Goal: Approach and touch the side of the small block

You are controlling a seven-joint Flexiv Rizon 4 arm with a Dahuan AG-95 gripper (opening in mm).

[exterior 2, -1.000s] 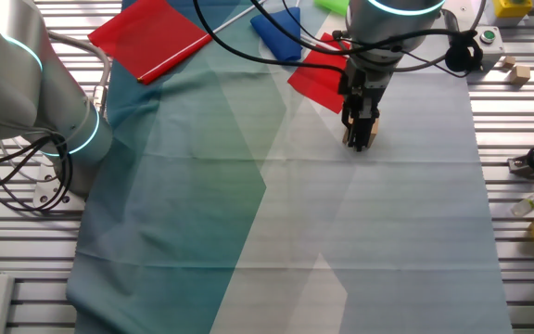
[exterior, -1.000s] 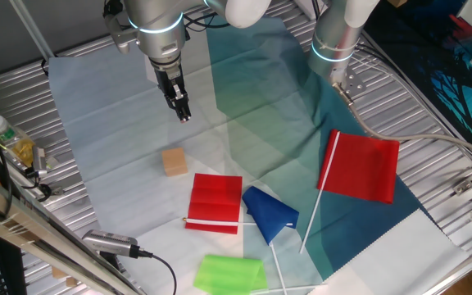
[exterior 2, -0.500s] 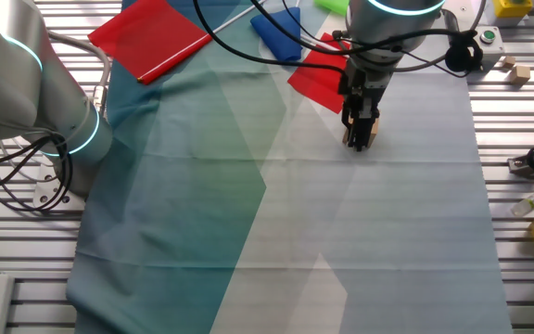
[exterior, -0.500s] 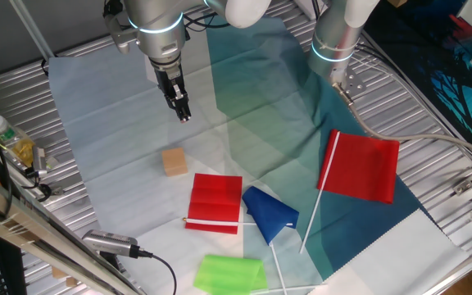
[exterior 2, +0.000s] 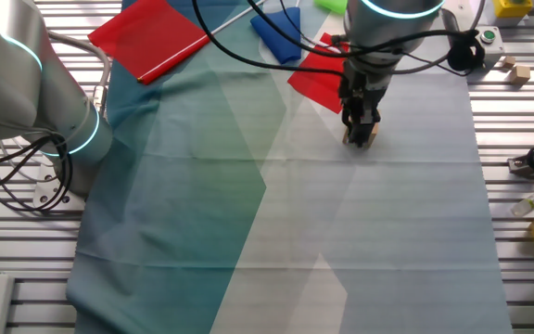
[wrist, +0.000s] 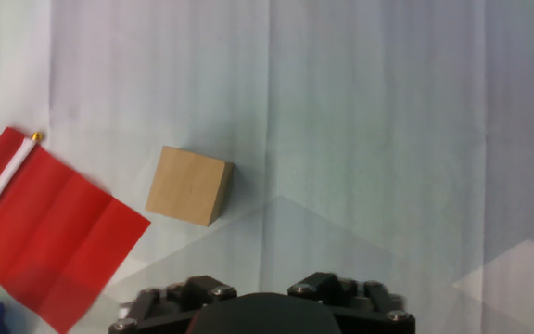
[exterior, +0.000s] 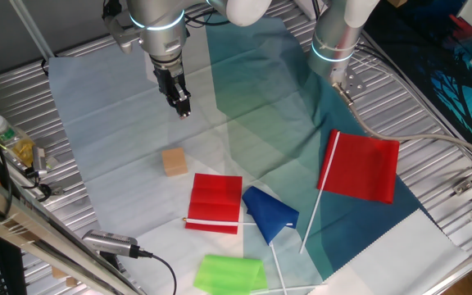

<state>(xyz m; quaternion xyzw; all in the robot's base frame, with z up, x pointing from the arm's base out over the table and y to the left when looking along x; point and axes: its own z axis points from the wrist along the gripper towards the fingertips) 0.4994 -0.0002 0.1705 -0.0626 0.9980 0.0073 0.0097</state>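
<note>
The small block [exterior: 173, 161] is a tan wooden cube lying on the pale cloth, just up-left of a folded red flag [exterior: 215, 202]. My gripper [exterior: 183, 109] hangs over the cloth well behind the block and apart from it. Its fingers are pressed together with nothing between them. In the hand view the block [wrist: 189, 186] lies left of centre, ahead of the gripper housing [wrist: 262, 311], and the fingertips show at the bottom edge. In the other fixed view the gripper [exterior 2: 360, 139] covers most of the block.
A blue flag [exterior: 269, 211], a green flag [exterior: 229, 273] and a large red flag [exterior: 365, 166] lie to the right of and in front of the block. A second robot arm [exterior: 334, 33] stands at the back. Bottles [exterior: 11, 141] and cables line the left edge.
The gripper has hardly moved. The block and flags have not moved.
</note>
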